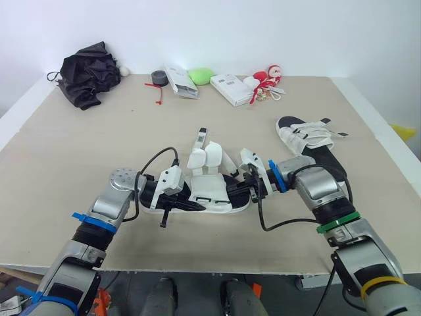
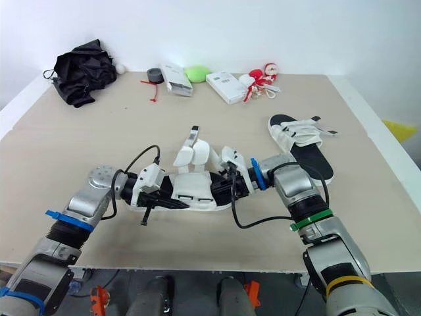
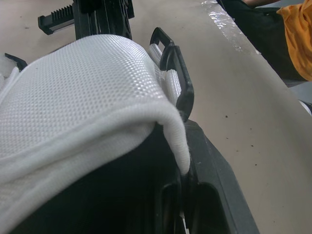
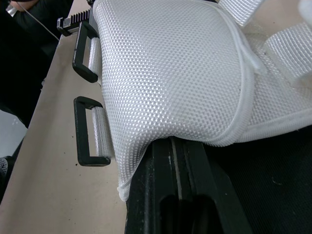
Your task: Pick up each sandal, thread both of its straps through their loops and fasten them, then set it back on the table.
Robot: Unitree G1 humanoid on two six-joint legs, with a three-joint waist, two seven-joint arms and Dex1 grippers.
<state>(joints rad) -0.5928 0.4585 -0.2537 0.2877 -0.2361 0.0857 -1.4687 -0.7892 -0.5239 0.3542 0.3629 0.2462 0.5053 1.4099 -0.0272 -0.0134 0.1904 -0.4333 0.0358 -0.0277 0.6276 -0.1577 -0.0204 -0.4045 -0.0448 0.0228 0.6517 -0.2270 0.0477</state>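
left gripper, right gripper both shut at side edges of near sandal's upper; mesh upper soft, floppy; sole likely stiffer, light. grab strap tip, not mesh.

White cloth upper on the near sandal, woven in a fine, rough mesh with a smooth stitched hem. Ribbed white webbing for its straps. Hard black plastic loops, smooth with a slight sheen. Matt black sole. Same white cloth over black on the far sandal. Matt beige table, smooth, faintly speckled. Crumpled black cloth by its far left corner.
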